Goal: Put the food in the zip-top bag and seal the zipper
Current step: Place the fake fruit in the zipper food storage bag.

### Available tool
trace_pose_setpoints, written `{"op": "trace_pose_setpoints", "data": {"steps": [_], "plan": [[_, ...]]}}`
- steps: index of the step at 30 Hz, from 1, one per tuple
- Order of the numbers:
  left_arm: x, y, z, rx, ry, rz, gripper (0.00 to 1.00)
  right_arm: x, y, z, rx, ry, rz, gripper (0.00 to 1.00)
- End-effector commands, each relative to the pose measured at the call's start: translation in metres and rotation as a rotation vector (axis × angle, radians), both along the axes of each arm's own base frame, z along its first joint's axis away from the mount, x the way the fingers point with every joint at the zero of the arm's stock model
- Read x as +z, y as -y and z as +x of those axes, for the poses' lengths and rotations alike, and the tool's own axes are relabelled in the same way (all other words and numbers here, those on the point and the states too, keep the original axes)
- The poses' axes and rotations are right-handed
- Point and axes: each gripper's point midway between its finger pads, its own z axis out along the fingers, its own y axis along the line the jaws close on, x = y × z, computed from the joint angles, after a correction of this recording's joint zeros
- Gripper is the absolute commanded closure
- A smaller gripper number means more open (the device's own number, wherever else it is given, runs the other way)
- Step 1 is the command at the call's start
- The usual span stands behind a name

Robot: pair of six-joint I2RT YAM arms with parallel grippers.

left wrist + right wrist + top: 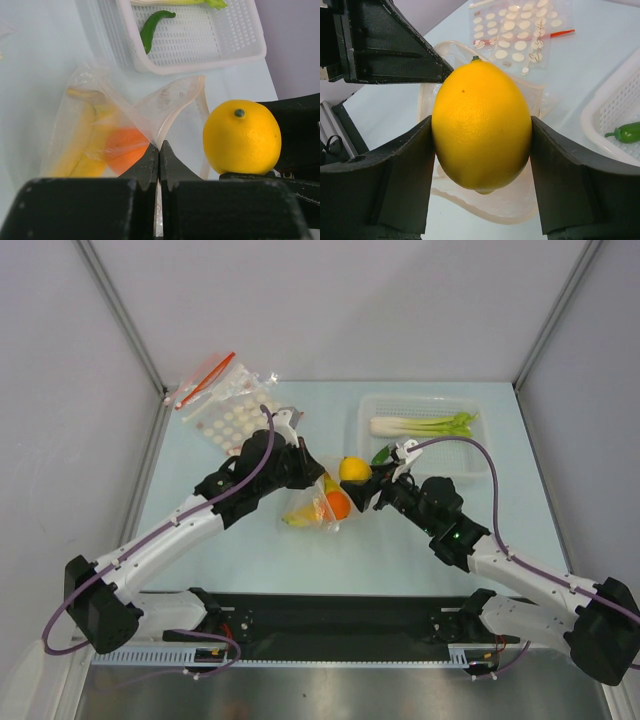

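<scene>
Gripping the lemon in the right tool, pinching the zip-top bag by its lip in the left tool. Centre over the open mouth mid-frame, then lower.

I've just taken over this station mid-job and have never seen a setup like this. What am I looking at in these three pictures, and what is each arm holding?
Two robot arms share a table. The wide picture looks down from above; the other two come from a camera on each wrist. The left gripper is shut on the mouth edge of the zip-top bag, with a banana and an orange already inside. The right gripper holds a lemon near the bag's mouth. A white basket holds a green vegetable and a leek. Spare dotted bags lie far left.
</scene>
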Motion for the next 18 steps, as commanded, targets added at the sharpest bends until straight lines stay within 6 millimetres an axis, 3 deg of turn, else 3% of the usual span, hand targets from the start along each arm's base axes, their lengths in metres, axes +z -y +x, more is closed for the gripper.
{"op": "trace_pose_setpoints", "data": {"steps": [1,11,12,18], "plan": [[0.024,0.003,0.002,-0.023,0.070,-0.051,1.00,0.036,-0.003,0.001,0.010,0.089,0.053,0.65],[0.028,0.003,0.001,-0.033,0.084,-0.058,1.00,0.014,-0.031,0.002,0.092,0.045,0.008,0.66],[0.028,0.007,-0.003,-0.059,0.080,-0.067,1.00,0.003,-0.036,0.005,0.097,0.023,-0.014,0.67],[0.041,0.027,-0.019,-0.202,0.104,-0.142,1.00,-0.010,-0.047,0.010,0.109,-0.018,-0.040,0.66]]}}
